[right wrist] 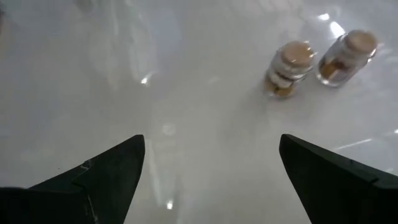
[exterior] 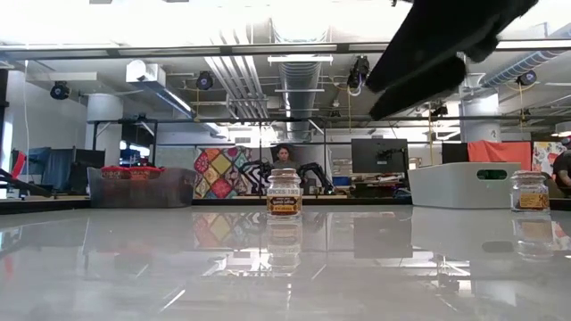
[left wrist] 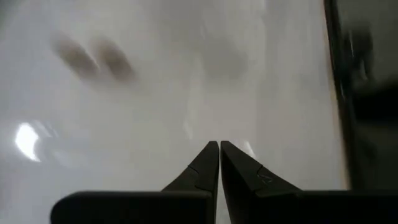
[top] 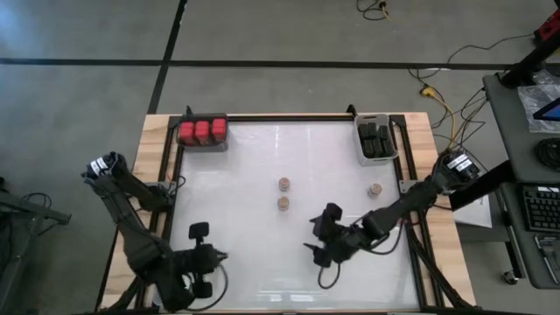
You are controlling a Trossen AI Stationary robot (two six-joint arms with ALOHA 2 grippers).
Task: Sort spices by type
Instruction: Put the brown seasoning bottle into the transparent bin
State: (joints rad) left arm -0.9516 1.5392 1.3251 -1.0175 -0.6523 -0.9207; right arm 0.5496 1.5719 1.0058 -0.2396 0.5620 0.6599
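Observation:
Three round tan-topped jars stand upright on their bases on the white table: two close together near the middle point(top: 284, 184) point(top: 283, 203) and one farther right point(top: 374, 189). In the right wrist view the pair shows ahead point(right wrist: 289, 65) point(right wrist: 345, 56). Red spices point(top: 201, 131) sit in a grey bin at the far left. Black spices point(top: 376, 140) sit in a white bin at the far right. My right gripper point(top: 317, 234) point(right wrist: 211, 140) hovers open to the near right of the pair, nothing between its fingers. My left gripper point(top: 200, 232) point(left wrist: 219, 144) is shut and empty above the near left of the table.
The grey bin point(exterior: 143, 185) and the white bin point(exterior: 473, 183) stand along the far edge. Bare table lies between the jars and the near edge. A dark frame runs round the tabletop point(top: 175, 175). Part of an arm point(exterior: 446, 45) shows in the upper right of the low view.

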